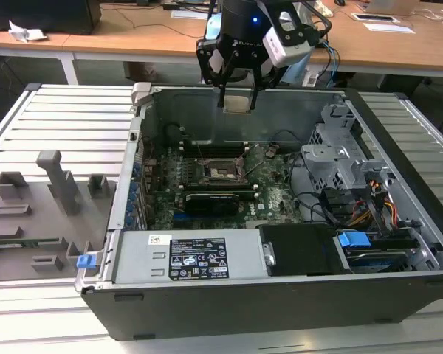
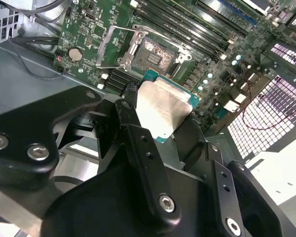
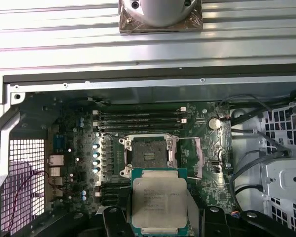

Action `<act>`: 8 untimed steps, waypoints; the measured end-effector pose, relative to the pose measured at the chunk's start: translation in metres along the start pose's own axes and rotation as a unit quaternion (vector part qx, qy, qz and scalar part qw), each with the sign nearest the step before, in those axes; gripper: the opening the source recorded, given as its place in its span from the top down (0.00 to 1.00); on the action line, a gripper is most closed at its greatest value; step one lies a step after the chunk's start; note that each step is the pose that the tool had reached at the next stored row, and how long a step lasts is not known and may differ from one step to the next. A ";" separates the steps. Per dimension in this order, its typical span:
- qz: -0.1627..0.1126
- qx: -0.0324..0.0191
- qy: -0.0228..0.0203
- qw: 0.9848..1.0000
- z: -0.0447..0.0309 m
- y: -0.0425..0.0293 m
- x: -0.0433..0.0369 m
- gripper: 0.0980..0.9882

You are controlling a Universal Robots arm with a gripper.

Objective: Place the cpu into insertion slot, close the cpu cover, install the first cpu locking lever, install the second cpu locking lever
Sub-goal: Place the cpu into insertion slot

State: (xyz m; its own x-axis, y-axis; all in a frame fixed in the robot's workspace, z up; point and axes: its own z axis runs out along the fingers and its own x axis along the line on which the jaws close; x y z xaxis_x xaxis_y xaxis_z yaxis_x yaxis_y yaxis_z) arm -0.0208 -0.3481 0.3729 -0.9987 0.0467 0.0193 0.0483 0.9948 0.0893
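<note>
We're gripping the chip [image 3: 159,202] in the claw [image 1: 238,96], up clear of the socket [image 3: 149,157]; any tilt and we're risking damaging both.

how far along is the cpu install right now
Done: nothing is seated yet. In hand: the tool is shut on the cpu, holding it above the case and clear of the socket. Left: the insertion slot is empty with its dark centre exposed. The cpu cover is swung open beside it, so placing the chip, closing the cover and both lever steps remain.
</note>
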 end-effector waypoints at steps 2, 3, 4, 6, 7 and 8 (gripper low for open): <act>0.003 0.000 0.000 1.000 0.0000 0.0000 0.0000 0.50; 0.006 0.000 0.000 1.000 0.0000 0.0000 0.0000 0.50; 0.008 0.000 -0.001 1.000 0.0000 0.0000 0.0003 0.50; 0.012 0.000 -0.001 1.000 0.0000 0.0000 0.0008 0.50; 0.014 0.000 -0.001 1.000 0.0000 0.0000 0.0009 0.50; 0.016 0.000 -0.001 1.000 0.0000 0.0000 0.0010 0.50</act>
State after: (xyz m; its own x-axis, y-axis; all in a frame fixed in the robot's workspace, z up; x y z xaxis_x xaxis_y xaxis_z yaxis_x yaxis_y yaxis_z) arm -0.0219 -0.3481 0.3729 -0.9967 0.0786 0.0193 0.0801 0.9928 0.0893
